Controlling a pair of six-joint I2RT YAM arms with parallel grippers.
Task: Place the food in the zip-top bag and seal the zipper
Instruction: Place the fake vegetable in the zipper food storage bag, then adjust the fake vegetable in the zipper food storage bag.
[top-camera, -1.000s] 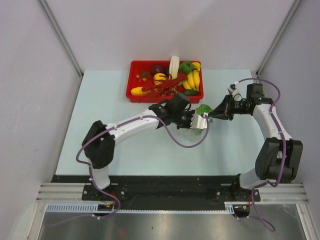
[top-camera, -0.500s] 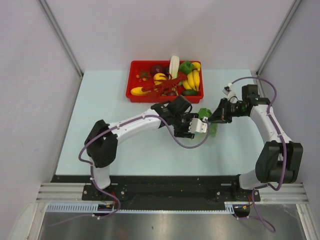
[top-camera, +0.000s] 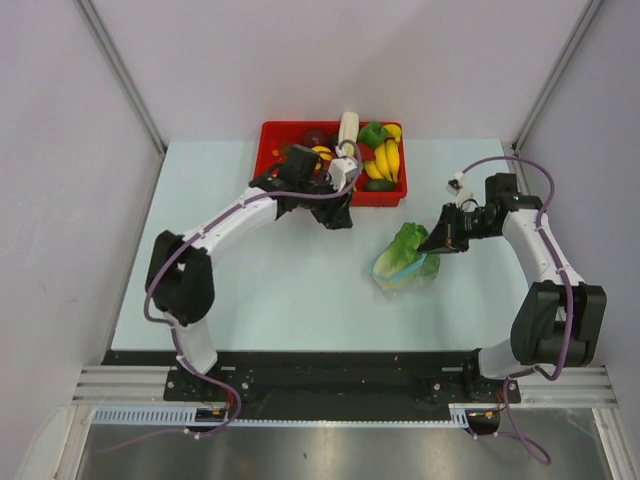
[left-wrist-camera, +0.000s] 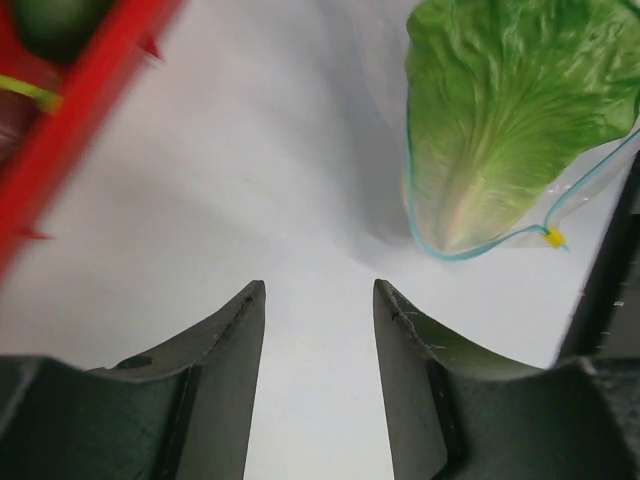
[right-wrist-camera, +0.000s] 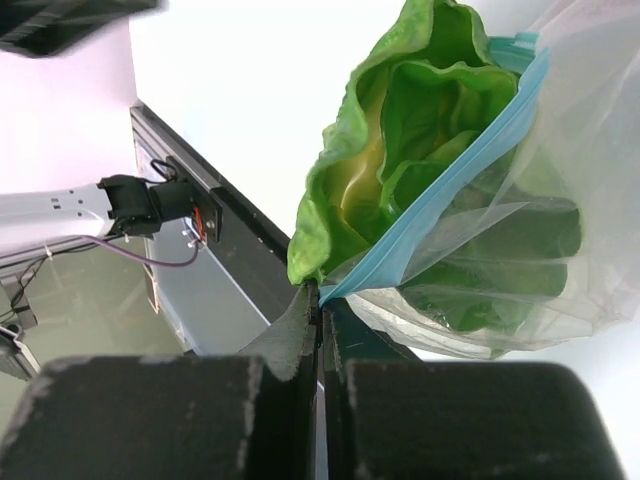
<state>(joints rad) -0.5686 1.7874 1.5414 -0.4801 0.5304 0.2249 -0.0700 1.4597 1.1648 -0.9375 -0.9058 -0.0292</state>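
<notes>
Roughly one item in, the rest to go. The cabbage (top-camera: 405, 245) sat partway inside the zip-top bag (top-camera: 398, 272), its leafy end poking out past the mouth. The bag hung over the table (top-camera: 250, 290), near the red tray (top-camera: 262, 190), off its right near corner. The zipper (right-wrist-camera: 440, 190) gaped around the leaves and was not sealed.

The right gripper (top-camera: 437, 240) was pinched closed on the bag's mouth edge at the blue strip, holding it up. The left gripper (top-camera: 345, 172) hovered over the table just in front of the tray, jaws parted, nothing between them.

The tray was full: bananas (top-camera: 385, 160), a green pepper (top-camera: 372, 133), a yellow fruit (top-camera: 320, 153), dark purple pieces (top-camera: 314, 138) and others too jumbled to name.

Left, I judged: more food into the bag, cabbage pushed fully in, zipper pressed shut.
</notes>
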